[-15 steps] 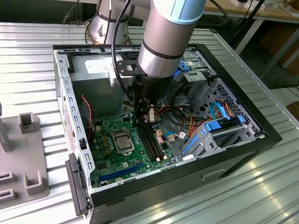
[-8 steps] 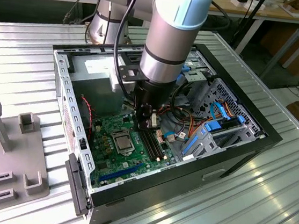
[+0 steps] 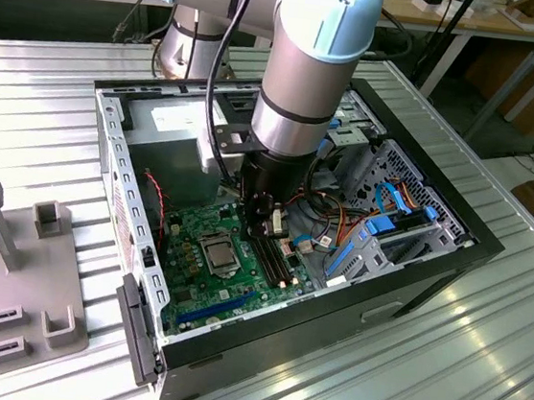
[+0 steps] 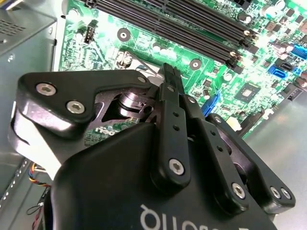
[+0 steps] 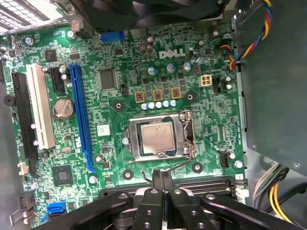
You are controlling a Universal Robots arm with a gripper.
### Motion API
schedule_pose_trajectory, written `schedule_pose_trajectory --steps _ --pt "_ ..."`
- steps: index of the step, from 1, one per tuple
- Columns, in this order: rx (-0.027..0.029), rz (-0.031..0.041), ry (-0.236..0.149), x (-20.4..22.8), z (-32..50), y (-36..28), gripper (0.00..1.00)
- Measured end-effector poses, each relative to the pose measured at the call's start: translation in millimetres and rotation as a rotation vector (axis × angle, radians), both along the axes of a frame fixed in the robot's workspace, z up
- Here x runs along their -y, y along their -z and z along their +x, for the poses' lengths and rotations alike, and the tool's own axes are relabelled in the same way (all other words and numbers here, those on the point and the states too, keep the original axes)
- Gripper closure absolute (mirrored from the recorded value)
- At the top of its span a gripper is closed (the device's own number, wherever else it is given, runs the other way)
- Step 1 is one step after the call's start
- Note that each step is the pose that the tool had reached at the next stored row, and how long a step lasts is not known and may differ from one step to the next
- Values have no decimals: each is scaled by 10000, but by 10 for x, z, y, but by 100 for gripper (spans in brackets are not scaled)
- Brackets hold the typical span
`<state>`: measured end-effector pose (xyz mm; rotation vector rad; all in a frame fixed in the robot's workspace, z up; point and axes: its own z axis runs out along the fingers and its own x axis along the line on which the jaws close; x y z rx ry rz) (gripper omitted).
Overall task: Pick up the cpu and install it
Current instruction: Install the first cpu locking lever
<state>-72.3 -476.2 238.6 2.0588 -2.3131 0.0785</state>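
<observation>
cpu [image 5: 156, 136], a small flat square chip with a dull silver-grey metal top, lies seated inside the shiny silver-framed square socket [image 5: 188, 134] near the middle of the green motherboard [image 5: 120, 100]; in the exterior view the same chip [image 3: 218, 250] sits in its frame on the board at the bottom of the open black-and-grey computer case [image 3: 433, 267]. black end effector [image 5: 162, 178], with its two slim fingers pressed together and nothing between them, hangs just above the board, its tips beside the socket's thin wire lever [image 5: 168, 168] and apart from the chip. in the second wrist view the closed fingers [image 4: 169, 79] point at the board next to the long black memory slots [image 4: 182, 28]. blue expansion slot [image 5: 80, 115], white expansion slot [image 5: 41, 108] and round silver coin battery [image 5: 63, 108] lie on the board to the far side of the socket from the grey metal box [image 5: 273, 86]. silver-and-blue robot arm [image 3: 306, 69] reaches down into the case, which lies on its side on the ribbed metal table [image 3: 421, 372]. grey plastic fixture [image 3: 8, 267] rests at the table edge on the exterior view's left.
</observation>
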Motion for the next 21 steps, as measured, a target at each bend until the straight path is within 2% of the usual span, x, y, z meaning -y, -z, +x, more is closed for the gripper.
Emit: schedule_pose_trajectory --steps 6,12,19,21 --pt "9 34 -22 75 -4 33 89" --pt "30 30 -114 86 -10 43 89" --pt "61 45 -218 88 -14 91 89" --pt "66 54 -229 102 -17 113 89"
